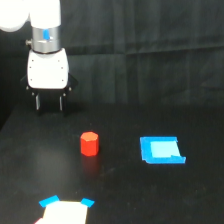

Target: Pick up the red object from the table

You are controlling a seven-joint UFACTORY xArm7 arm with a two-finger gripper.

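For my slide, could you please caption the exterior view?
Open hand hovers above the table, up-left of the red block; blue square lies right.

White arm (30,17) upright, gripper (49,102) pointing down, jaws parted

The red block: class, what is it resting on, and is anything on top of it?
The red block stands on the black table. Nothing lies on top of it. The patch of table beneath it is covered.

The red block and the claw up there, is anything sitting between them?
No. In the exterior view, only bare black table lies between the claw and the red block. The claw hangs above and to that view's left of the block.
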